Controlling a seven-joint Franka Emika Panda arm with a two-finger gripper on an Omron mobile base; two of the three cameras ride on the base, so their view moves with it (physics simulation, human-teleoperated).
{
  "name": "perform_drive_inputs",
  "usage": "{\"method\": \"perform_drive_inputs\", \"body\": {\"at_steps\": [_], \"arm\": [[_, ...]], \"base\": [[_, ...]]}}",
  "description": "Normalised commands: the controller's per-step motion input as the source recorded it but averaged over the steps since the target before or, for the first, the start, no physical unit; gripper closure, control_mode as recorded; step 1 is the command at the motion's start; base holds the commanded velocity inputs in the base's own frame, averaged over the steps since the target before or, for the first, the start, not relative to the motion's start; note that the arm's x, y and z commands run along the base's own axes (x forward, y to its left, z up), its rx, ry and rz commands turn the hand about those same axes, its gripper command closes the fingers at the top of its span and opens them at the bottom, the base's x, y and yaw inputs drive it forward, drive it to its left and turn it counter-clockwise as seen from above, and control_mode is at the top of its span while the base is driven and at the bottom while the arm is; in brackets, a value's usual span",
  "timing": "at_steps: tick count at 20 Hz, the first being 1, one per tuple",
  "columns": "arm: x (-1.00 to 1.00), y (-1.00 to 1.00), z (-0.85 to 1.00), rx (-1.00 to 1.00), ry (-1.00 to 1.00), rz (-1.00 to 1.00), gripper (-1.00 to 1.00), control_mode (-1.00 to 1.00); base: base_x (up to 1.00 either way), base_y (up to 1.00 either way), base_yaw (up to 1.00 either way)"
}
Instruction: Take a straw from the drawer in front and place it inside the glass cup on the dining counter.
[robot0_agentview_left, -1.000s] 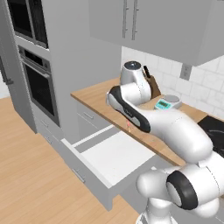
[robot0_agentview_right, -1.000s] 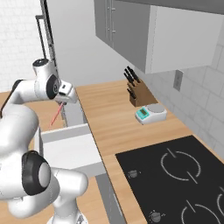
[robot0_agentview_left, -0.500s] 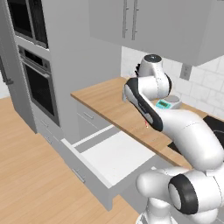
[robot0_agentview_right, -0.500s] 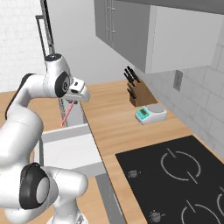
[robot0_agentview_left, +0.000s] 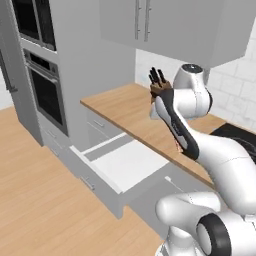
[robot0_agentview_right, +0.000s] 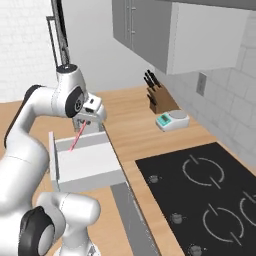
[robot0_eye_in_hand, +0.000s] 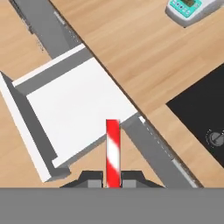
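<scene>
The gripper (robot0_eye_in_hand: 113, 180) is clamped tight on the straw (robot0_eye_in_hand: 113, 151), both dark fingertips pinching its upper end, and the stick runs straight out ahead of the jaws along the line of the hand. From the right base view the straw (robot0_agentview_right: 76, 136) slants down from the hand over the open drawer (robot0_agentview_right: 85, 162), whose white floor lies bare below. The glass cup sits somewhere beyond these views, so I judge the carry turns on keeping that long axis pointed away, free end leading.
</scene>
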Motion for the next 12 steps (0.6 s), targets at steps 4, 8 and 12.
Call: {"method": "perform_drive_inputs", "body": {"at_steps": [4,8,12], "arm": [[0.0,0.0,0.0,0.0,0.0,0.0,1.0,1.0],[0.0,0.0,0.0,0.0,0.0,0.0,1.0,1.0],[0.0,0.0,0.0,0.0,0.0,0.0,1.0,1.0]], "base": [[-1.0,0.29,0.26],[-0.63,0.56,0.75],[-0.39,0.49,0.88]]}}
